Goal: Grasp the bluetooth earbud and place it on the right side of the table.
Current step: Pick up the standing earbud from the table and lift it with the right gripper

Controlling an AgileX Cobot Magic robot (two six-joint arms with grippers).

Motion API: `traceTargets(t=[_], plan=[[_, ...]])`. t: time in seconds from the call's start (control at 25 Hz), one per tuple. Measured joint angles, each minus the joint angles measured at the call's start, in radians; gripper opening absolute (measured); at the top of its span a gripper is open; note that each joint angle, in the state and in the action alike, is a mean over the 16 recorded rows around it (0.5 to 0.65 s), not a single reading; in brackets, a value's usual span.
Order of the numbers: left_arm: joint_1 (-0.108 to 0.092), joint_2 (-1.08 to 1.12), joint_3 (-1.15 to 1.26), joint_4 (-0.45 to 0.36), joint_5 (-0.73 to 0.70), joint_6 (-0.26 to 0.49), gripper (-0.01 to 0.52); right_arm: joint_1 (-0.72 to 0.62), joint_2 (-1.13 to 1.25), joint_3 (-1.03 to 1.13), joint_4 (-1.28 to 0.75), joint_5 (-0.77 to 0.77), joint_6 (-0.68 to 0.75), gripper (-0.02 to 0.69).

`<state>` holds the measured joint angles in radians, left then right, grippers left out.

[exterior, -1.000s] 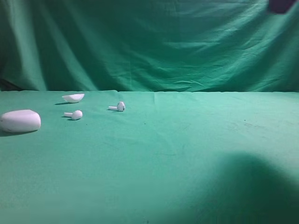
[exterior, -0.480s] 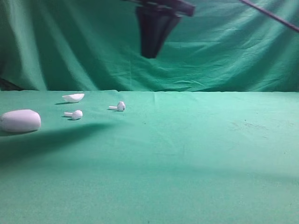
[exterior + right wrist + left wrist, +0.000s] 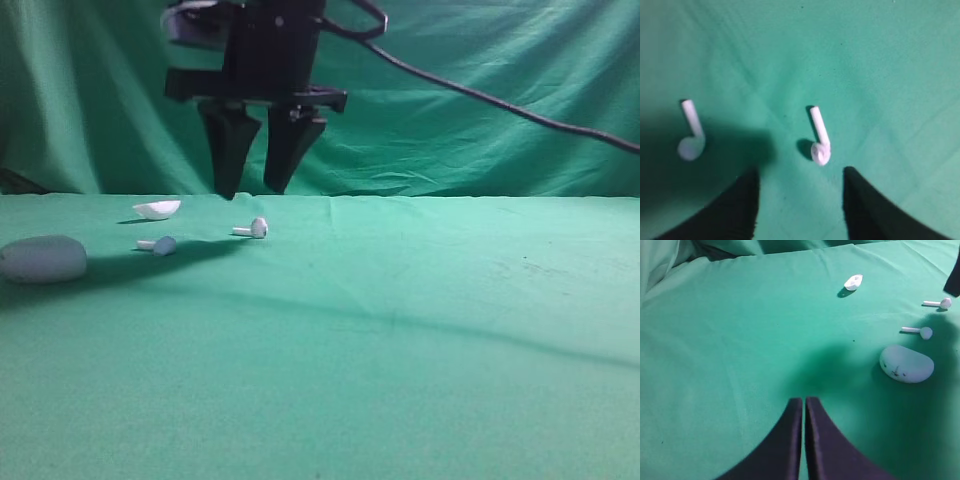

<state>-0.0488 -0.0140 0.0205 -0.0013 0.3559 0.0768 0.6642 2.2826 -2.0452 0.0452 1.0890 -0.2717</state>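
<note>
So the right gripper point(image 3: 250, 190) had crossed over to the left part of the table point(image 3: 420, 330) and hung above the cloth with its two dark fingers point(image 3: 232, 150) spread apart, nothing between them. Right under it, a bit toward the camera, the bluetooth earbud point(image 3: 255, 229) lay flat on the green cloth, stem pointing left. In the right wrist view that same bud point(image 3: 819, 136) sat in line with the gap between the fingertips but just ahead of them, bulb end nearest the gripper point(image 3: 800, 187), not touching either one. The second earbud point(image 3: 160, 245) was off to the left and caught in the arm's shadow, and the pebble-shaped case point(image 3: 42, 259) sat further left, also shaded. The little curved shell point(image 3: 157, 209) was behind the second bud, near the back edge by the draped backdrop point(image 3: 480, 110). A black cable point(image 3: 500, 105) trailed away from the arm to the right. The left gripper point(image 3: 803, 407) showed only in its own camera, fingers pressed together with barely a slit between them, holding nothing, well apart from the case point(image 3: 906, 363).
</note>
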Motion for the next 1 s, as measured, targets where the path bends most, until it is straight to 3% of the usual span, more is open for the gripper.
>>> traceTargets(t=[0.2,0.56,1.0], plan=[[0.0,0.0,0.0,0.0,0.0,0.0,0.0,0.0,0.062,-0.04,-0.004,-0.01,0.041,0.38],[0.0,0.0,0.0,0.0,0.0,0.0,0.0,-0.012,0.109,-0.054,-0.008,-0.042,0.074,0.391],[0.0,0.0,0.0,0.0,0.0,0.0,0.0,-0.025,0.123,-0.059,0.003,-0.058,0.087,0.212]])
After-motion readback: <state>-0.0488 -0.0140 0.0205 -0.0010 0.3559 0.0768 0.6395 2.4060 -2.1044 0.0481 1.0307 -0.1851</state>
